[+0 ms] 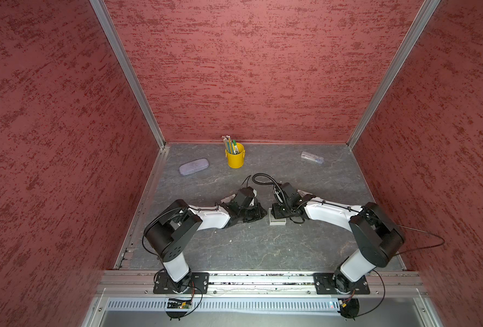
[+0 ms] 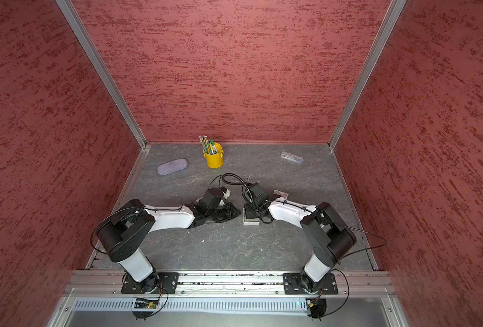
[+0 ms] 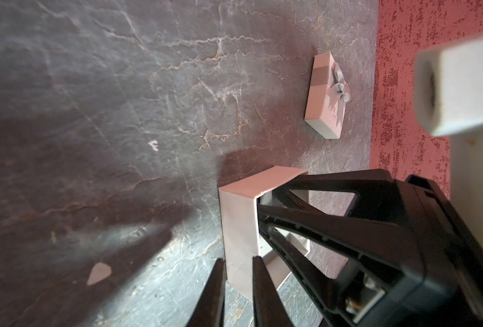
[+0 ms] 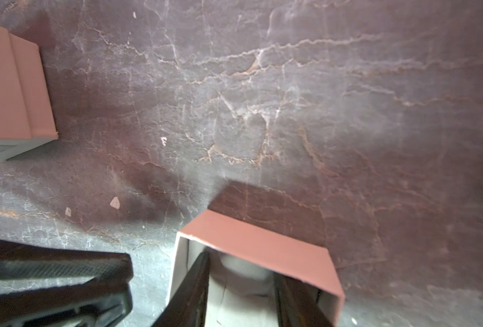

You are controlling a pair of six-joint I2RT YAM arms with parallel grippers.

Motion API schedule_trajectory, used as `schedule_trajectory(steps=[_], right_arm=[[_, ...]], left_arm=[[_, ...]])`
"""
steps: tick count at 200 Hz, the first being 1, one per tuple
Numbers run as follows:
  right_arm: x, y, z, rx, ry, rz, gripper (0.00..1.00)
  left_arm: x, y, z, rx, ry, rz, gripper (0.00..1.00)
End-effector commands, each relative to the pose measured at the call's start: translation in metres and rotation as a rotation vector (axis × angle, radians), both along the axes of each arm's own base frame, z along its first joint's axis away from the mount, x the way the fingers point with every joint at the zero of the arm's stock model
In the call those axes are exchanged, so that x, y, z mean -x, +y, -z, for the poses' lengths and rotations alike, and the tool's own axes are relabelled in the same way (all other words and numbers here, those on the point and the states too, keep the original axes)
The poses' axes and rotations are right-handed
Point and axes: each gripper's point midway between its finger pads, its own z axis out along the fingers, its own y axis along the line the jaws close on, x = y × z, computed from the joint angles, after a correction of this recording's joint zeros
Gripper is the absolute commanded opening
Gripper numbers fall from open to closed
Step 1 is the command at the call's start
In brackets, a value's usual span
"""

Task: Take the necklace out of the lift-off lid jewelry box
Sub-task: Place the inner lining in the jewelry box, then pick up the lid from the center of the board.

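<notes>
Necklace unseen—likely light, slinky; pinch chain off white insert between right gripper jaws, standing apart inside jewelry box. Left gripper beside box—grip unclear.

Both top views: high, looking down at whole table. Wrist views: close, sharing box.

The pencil cup stands at the rear centre of the bench, with pencils in it. The glasses case lies to its left; the bottle lies well to the right. The box base sits mid-bench, before the cup. The lid lies behind and to the right of the base, apart from it. The fingers of the right gripper reach into the base; the left gripper lies just left of it.
</notes>
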Motion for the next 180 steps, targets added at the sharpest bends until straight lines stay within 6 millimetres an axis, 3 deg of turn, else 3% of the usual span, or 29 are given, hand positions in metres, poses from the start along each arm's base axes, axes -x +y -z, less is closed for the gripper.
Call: schedule_trajectory(steps=[1, 25, 54, 77, 89, 116, 122, 141, 180], right_arm=[[-0.004, 0.0, -0.009, 0.046, -0.031, -0.003, 0.43], [-0.008, 0.004, -0.032, 0.024, -0.07, -0.004, 0.47], [-0.016, 0.003, -0.075, -0.006, -0.166, 0.011, 0.52], [-0.027, -0.015, -0.11, 0.043, -0.265, 0.062, 0.61], [-0.034, -0.032, -0.118, 0.104, -0.299, 0.108, 0.68], [-0.047, -0.073, -0.111, 0.237, -0.279, 0.231, 0.81], [-0.049, -0.081, -0.097, 0.27, -0.242, 0.252, 0.83], [-0.056, -0.104, -0.082, 0.267, -0.185, 0.335, 0.87], [-0.066, -0.123, -0.066, 0.143, -0.134, 0.418, 0.91]], left_arm=[[0.003, 0.003, 0.003, -0.007, -0.004, 0.015, 0.2], [0.002, 0.003, 0.0, -0.005, -0.013, 0.015, 0.2], [-0.001, 0.006, -0.004, -0.023, -0.029, 0.013, 0.2], [-0.003, 0.007, -0.006, -0.051, -0.043, 0.018, 0.22], [-0.004, 0.007, -0.007, -0.066, -0.054, 0.022, 0.24], [-0.007, 0.003, -0.012, -0.1, -0.085, 0.045, 0.32], [-0.007, 0.002, -0.013, -0.112, -0.092, 0.052, 0.35], [-0.01, -0.003, -0.021, -0.169, -0.139, 0.084, 0.43], [-0.02, -0.024, -0.044, -0.269, -0.267, 0.16, 0.5]])
